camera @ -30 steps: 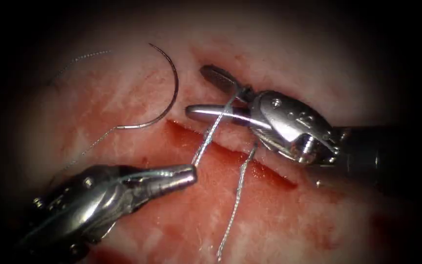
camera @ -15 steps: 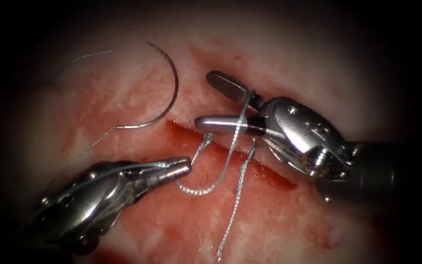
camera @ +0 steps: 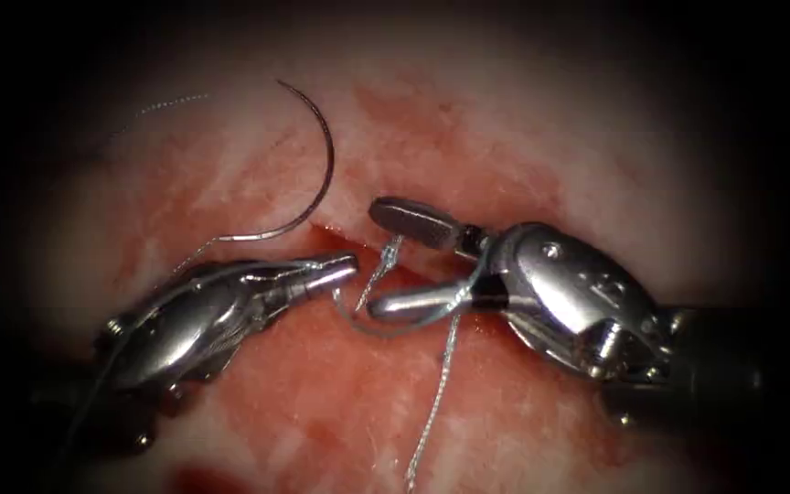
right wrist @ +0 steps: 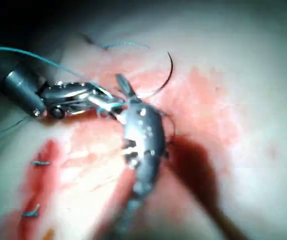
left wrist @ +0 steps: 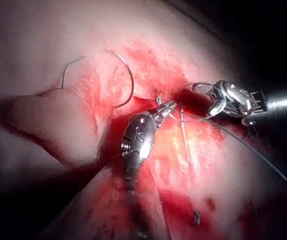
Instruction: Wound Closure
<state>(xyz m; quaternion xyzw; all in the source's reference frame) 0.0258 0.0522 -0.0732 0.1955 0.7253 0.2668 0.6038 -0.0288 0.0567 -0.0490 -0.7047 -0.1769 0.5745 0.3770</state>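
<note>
Left tool (camera: 345, 267), jaws pinched on braided thread (camera: 372, 320); right tool (camera: 393, 261) spread, thread looped round its lower jaw. Curved needle (camera: 322, 174) lay free beyond, on glistening tissue (camera: 523, 137).

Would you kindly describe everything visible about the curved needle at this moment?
The needle is a thin, dark, metallic-looking half-circle lying loose on the tissue left of the cut, held by neither tool. Its pointed end sits at the upper end of the arc; its lower end joins the thread, which trails off toward the left tool. It appears to rest on the surface rather than pass through the tissue. The left wrist view shows the same arc.
</note>
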